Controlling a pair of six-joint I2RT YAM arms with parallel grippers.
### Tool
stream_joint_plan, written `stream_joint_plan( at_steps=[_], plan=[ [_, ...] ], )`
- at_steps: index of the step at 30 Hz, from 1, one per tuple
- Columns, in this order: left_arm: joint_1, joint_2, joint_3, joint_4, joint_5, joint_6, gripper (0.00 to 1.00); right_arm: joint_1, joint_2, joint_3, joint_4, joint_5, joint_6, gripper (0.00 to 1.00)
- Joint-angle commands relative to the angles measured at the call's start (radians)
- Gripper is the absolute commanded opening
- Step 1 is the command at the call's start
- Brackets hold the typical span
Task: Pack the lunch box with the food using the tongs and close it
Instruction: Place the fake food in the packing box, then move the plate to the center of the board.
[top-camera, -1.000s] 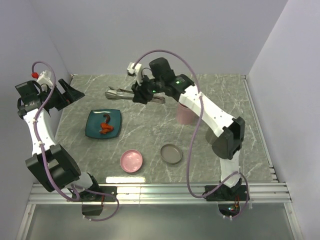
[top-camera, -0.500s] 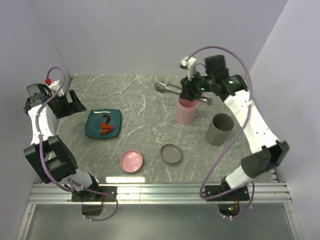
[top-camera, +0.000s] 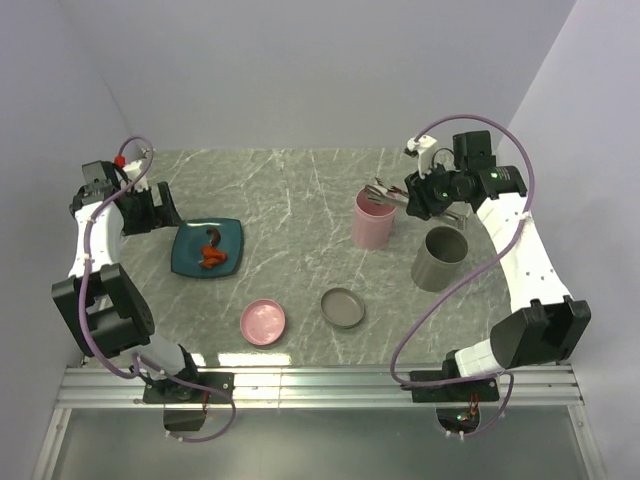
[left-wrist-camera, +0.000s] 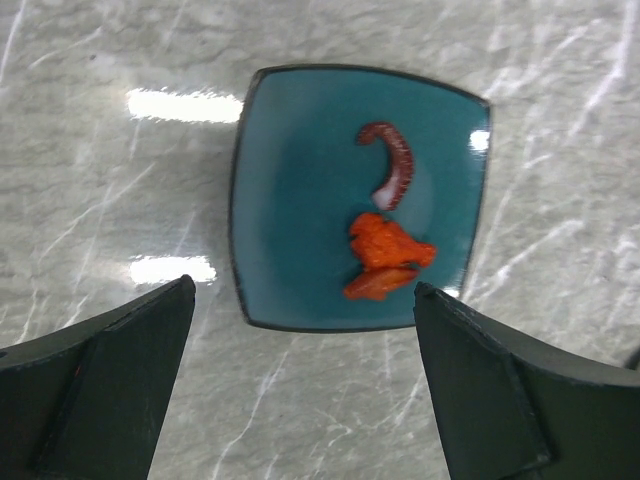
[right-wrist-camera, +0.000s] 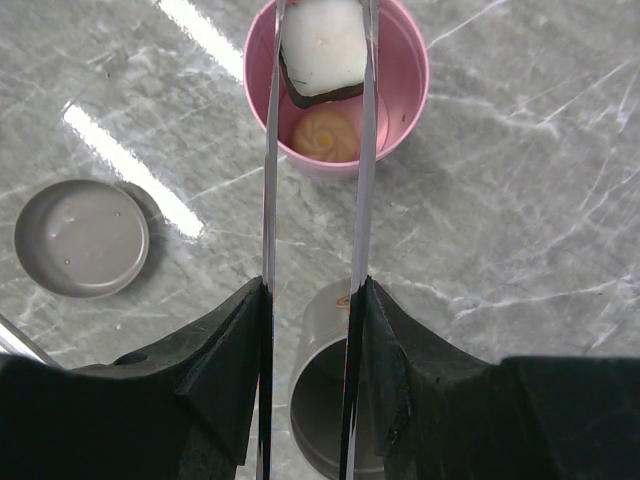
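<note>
Two jaws of mine: left gripper (left-wrist-camera: 302, 290) gapes wide and empty over the plate (left-wrist-camera: 290, 200) of red-orange bits (left-wrist-camera: 385, 255), well left of the pink cup (right-wrist-camera: 410, 90); right gripper (right-wrist-camera: 312, 290) clamps the tongs (right-wrist-camera: 365, 150), white cube (right-wrist-camera: 320, 45) pinched over that cup.

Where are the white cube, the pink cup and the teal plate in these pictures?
white cube (right-wrist-camera: 322, 45): right wrist view, on its white face.
pink cup (right-wrist-camera: 408, 95): right wrist view, on its inner wall, right side.
teal plate (left-wrist-camera: 300, 200): left wrist view, on its bare left half.
</note>
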Motion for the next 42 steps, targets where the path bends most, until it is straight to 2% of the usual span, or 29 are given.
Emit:
stream_joint_plan(
  at_steps=[1, 6, 10, 13, 19, 28, 30, 38, 42],
  plan=[
    [-0.008, 0.017, 0.039, -0.004, -0.062, 0.004, 0.97, -0.005, 0.003, 0.002, 0.036, -0.004, -0.027, 0.34],
    [-0.010, 0.014, 0.032, -0.008, -0.073, 0.018, 0.98, -0.008, 0.017, -0.032, 0.073, 0.000, -0.026, 0.35],
    [-0.010, 0.019, 0.018, -0.005, -0.099, 0.034, 0.98, -0.008, 0.020, -0.039, 0.073, 0.002, -0.027, 0.48],
    [-0.010, 0.039, 0.018, -0.014, -0.111, 0.045, 0.99, -0.008, 0.014, -0.041, 0.078, 0.010, -0.027, 0.54],
    [-0.010, 0.060, 0.038, -0.028, -0.113, 0.057, 0.99, -0.008, 0.018, -0.009, 0.058, 0.002, -0.026, 0.58],
    [-0.002, 0.103, 0.067, -0.053, -0.208, 0.128, 0.98, 0.002, 0.019, 0.068, 0.009, -0.036, -0.015, 0.58],
    [0.013, 0.120, 0.073, -0.053, -0.231, 0.165, 0.94, 0.021, 0.014, 0.096, -0.002, -0.041, -0.003, 0.58],
    [0.047, 0.215, 0.131, -0.065, -0.216, 0.306, 0.59, 0.113, -0.003, 0.122, -0.007, -0.047, 0.048, 0.58],
    [0.048, 0.269, 0.141, -0.057, -0.194, 0.337, 0.51, 0.172, -0.012, 0.113, 0.005, -0.046, 0.069, 0.59]
  ],
)
